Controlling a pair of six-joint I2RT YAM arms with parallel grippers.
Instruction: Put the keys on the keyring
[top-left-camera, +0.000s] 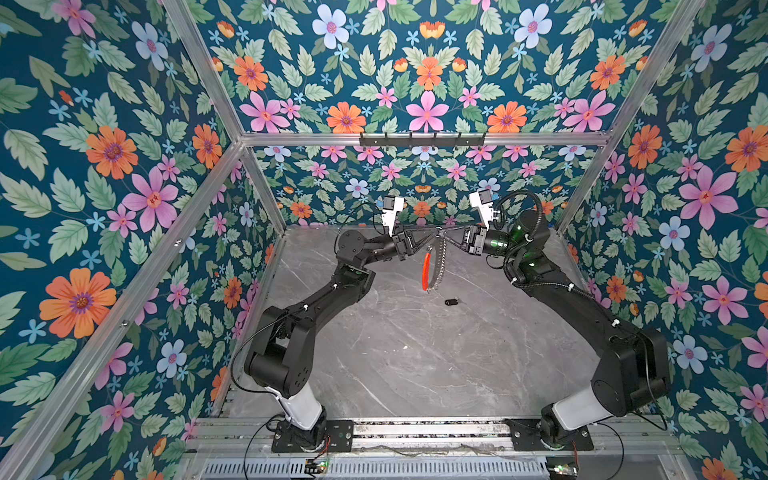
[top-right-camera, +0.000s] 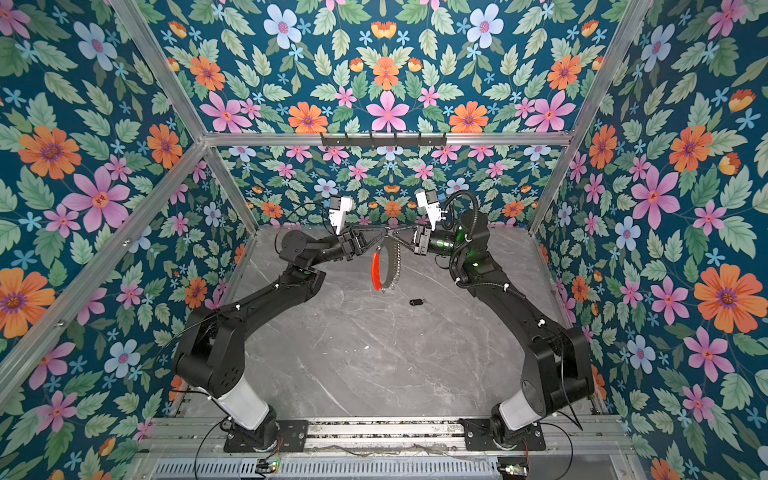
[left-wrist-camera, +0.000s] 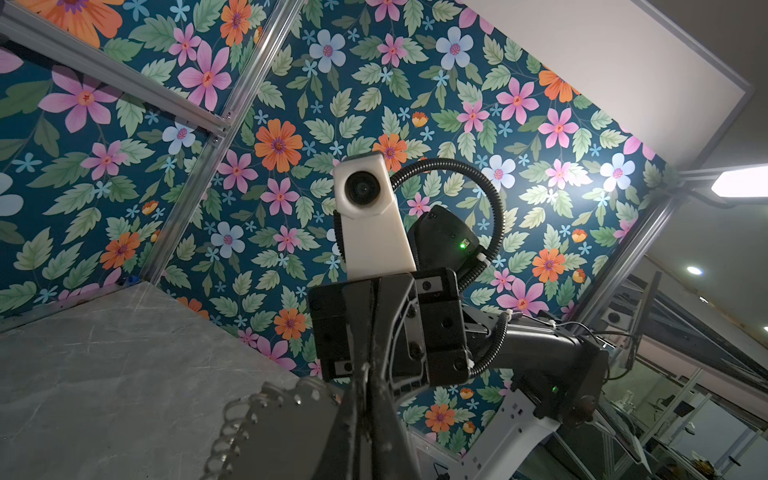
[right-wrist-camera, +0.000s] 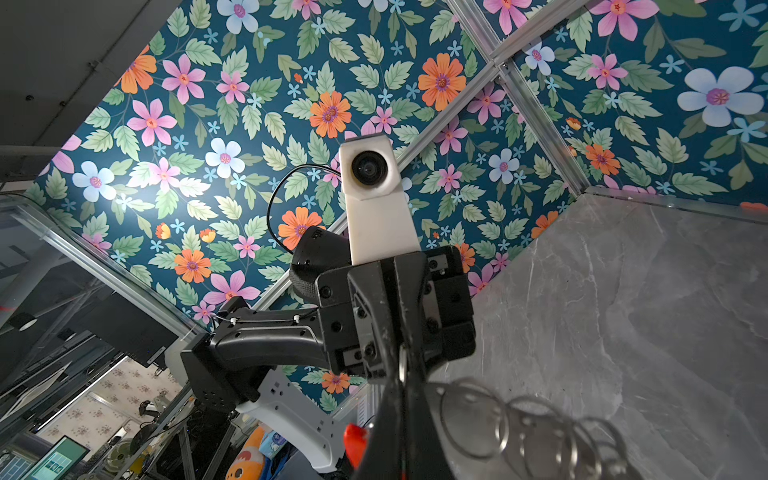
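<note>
Nearest the robot's bases, the tiny black key fob (top-left-camera: 450, 302) lies loose on the marble table (top-left-camera: 395, 353), just in front of and below the keyring (top-left-camera: 425, 270), which hangs clear of the surface. At the keyring's top, the left gripper (top-left-camera: 432, 237) and right gripper (top-left-camera: 449, 241) meet tip to tip, both clamped on its wire. The loop looks readied for threading; next, one claw would likely have to release and pinch the fob precisely.

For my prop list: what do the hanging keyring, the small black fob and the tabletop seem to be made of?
Keyring: shiny metal, judging by its glinting silver rings; its red segment looks like glossy plastic. Fob: probably matte black plastic, too small to be sure. Tabletop: grey veined marble look, possibly stone or laminate.
</note>
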